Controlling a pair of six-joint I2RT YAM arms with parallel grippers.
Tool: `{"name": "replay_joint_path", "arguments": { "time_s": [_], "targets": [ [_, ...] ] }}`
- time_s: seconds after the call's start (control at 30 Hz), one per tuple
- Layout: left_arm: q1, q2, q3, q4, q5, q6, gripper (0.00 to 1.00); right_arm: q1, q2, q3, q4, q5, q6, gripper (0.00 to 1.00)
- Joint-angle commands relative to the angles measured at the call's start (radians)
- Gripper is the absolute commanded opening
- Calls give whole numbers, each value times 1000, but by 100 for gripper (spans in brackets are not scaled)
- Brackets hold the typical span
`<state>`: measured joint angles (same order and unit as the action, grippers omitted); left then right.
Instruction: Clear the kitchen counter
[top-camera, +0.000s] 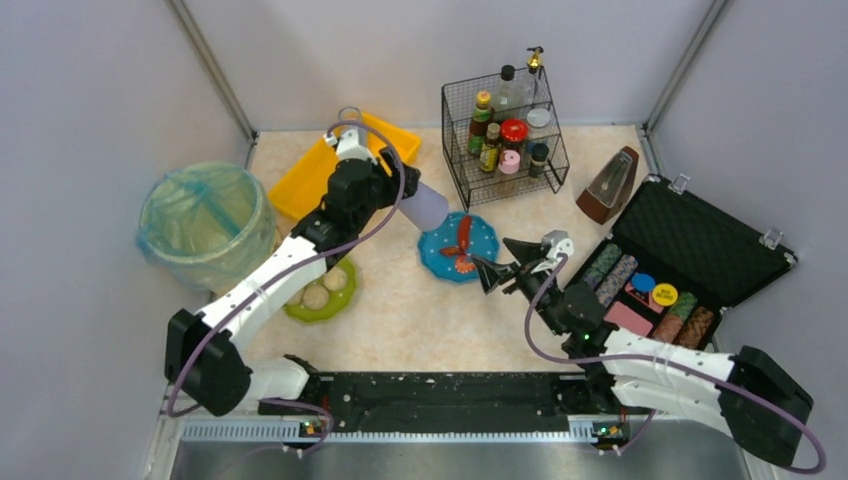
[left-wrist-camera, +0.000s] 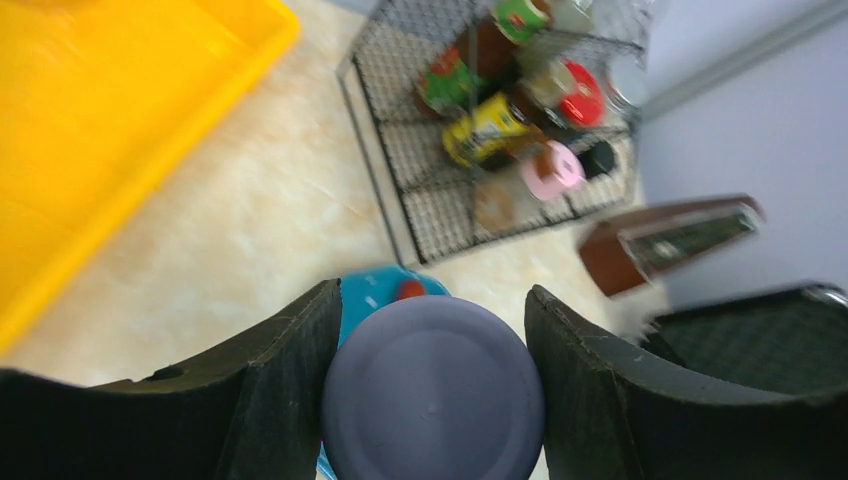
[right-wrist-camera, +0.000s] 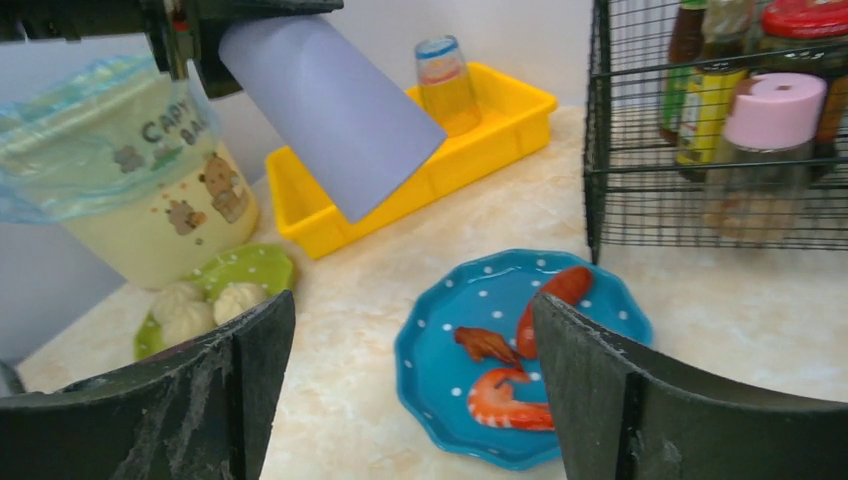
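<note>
Careful, the left claw (left-wrist-camera: 432, 330) clamps the tilted purple cup (top-camera: 425, 205) above the counter (top-camera: 420, 320), the right claw (right-wrist-camera: 412, 310) gapes apart, and a slip could crash it onto the blue plate (top-camera: 437, 255) at five o'clock.

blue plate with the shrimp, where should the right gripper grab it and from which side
Probably its rim on the edge nearest the right gripper, coming in low from that side. The blue plate lies flat on the kitchen counter with shrimp in the middle, so only the raised lip offers a pinch.
</note>
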<state>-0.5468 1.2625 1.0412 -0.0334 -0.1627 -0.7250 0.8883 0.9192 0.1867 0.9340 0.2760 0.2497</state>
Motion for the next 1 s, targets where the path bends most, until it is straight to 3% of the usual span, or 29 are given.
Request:
{"name": "replay_joint_path", "arguments": {
  "time_s": [0.0, 0.23, 0.53, 0.97],
  "targets": [
    [27, 119, 138, 13, -211, 216, 0, 3, -124, 52, -233, 106, -80, 90],
    [124, 364, 337, 138, -309, 366, 0, 3, -199, 19, -293, 201, -159, 97],
    [232, 647, 563, 276, -289, 495, 0, 3, -116, 18, -266, 227, -176, 97],
    [295, 960, 825, 281, -151, 486, 0, 4, -82, 12, -249, 265, -214, 97]
  ]
}}
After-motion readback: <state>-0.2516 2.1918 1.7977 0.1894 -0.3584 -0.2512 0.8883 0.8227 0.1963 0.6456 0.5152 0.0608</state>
